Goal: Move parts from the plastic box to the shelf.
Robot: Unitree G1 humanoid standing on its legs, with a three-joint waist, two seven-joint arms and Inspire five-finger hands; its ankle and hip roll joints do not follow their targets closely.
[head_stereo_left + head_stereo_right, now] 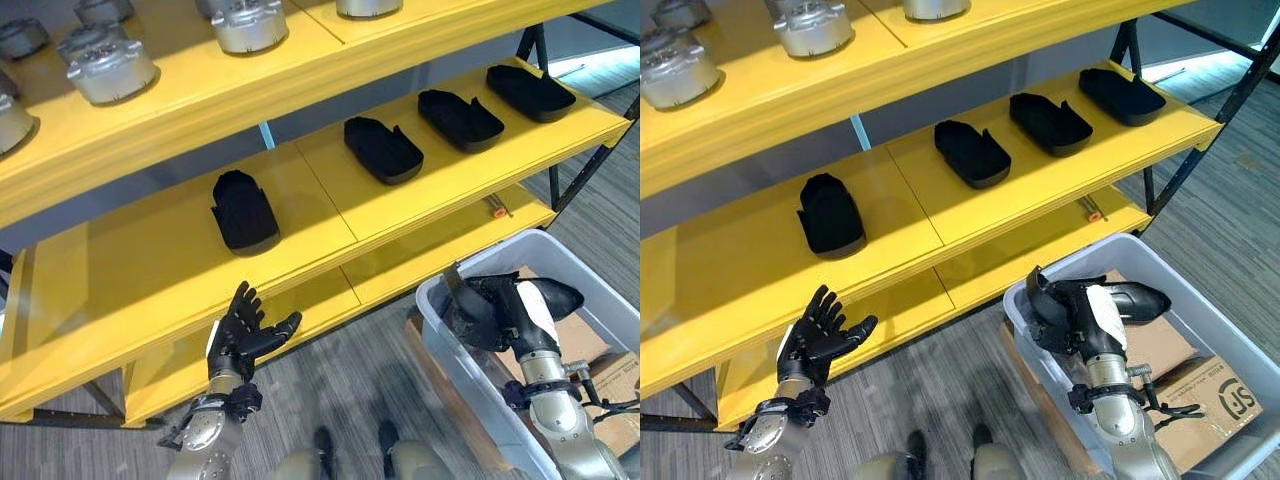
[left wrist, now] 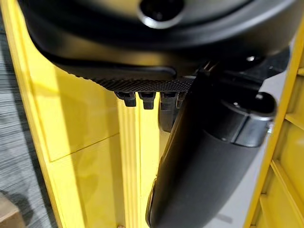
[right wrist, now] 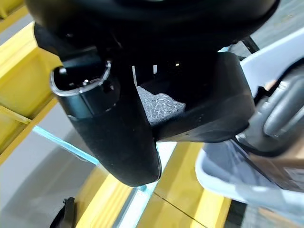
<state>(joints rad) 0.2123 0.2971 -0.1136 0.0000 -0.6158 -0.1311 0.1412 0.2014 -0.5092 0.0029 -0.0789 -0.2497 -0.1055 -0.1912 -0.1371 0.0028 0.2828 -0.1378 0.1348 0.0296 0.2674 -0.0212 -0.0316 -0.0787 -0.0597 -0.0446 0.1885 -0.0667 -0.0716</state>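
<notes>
**Held part could catch the box rim on the way out**

Nearest the camera, on the left, the left hand (image 1: 243, 335) hangs with fingers spread and nothing in it, just in front of the shelf (image 1: 150, 290) edge. Beyond its fingertips one black part (image 1: 244, 212) lies on the middle board, with three more in a row further right. On the right, the right hand (image 1: 1080, 318) sits over the plastic box (image 1: 1230, 345) with fingers curled round a black part (image 1: 1130, 298), whose tip juts past the hand. Likely trouble: that jutting end may clip the box wall or the shelf lip in front of the hand and twist loose from the grasp. A cardboard carton (image 1: 1200, 385) lies below the hand.
</notes>
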